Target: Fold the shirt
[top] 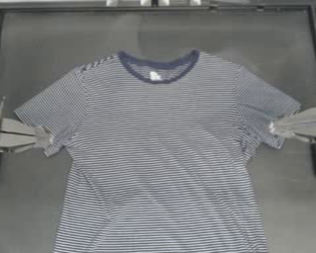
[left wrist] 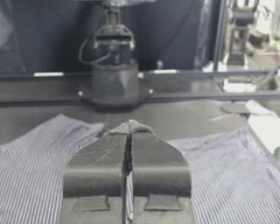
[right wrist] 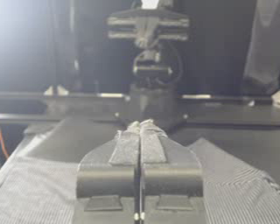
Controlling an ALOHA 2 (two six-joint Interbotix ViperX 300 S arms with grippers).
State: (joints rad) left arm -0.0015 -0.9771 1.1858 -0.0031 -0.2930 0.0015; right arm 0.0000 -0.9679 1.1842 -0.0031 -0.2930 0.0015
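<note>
The striped shirt lies flat and face up on the dark table, navy collar toward the far edge, hem at the near edge. My left gripper is shut over the hem of the shirt's left sleeve; in the left wrist view only the grey pads show at the tips of the closed jaws. My right gripper is shut over the edge of the right sleeve; the right wrist view shows only worn grey tape at its tips.
A dark frame rail runs round the table. The opposite arm's base stands across the table in each wrist view.
</note>
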